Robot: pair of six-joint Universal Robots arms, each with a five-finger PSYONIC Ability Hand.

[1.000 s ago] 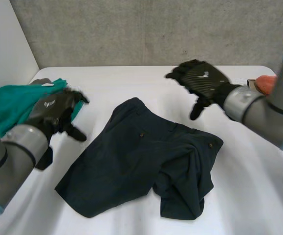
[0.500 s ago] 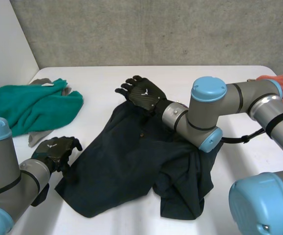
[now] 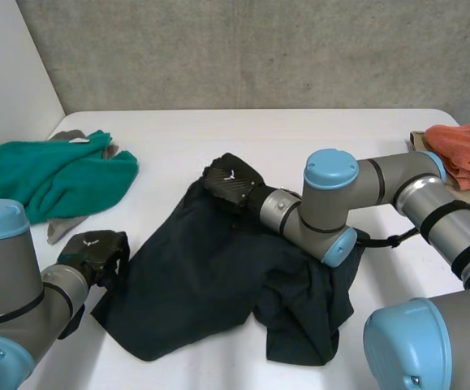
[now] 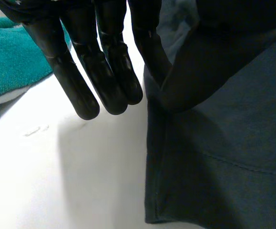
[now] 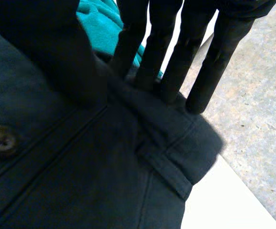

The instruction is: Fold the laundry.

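Moved since half a second back: right hand (image 3: 233, 183), dropped from a spread hover onto the far corner of the shorts (image 3: 194, 284); left hand (image 3: 97, 252), tipped down at their near left edge. Step in hand, by judgement: taking hold at two points, to lift and spread before any fold. To do it well: close thumb against fingers on a single layer at each point, get a firm bite on the stiff waistband, lift both ends together, shake out the bunched leg before laying flat. Nearest, left hand: relaxed, not clenched; most fingers (image 4: 104, 71) straight and hanging over bare desk (image 4: 56, 181) just beside the hem, thumb and neighbouring finger touching the cloth edge, no cloth seen caught between them. Next, shorts: dark navy, mid-desk, flat on the left half, rumpled and doubled over at the near right, right forearm crossing above. Farther, right hand: likewise unclenched; straight fingers (image 5: 168, 71) set on the waistband edge near a belt loop (image 5: 168, 171), thumb (image 5: 56, 57) pressed on the cloth beside them, button (image 5: 2, 141) close by the thumb; contact only, no closed pinch visible. Farther left: teal towel (image 3: 48, 183) heaped over a grey piece (image 3: 60, 230), well apart from the shorts. Farthest right: orange cloth (image 3: 466, 146) at the desk edge.
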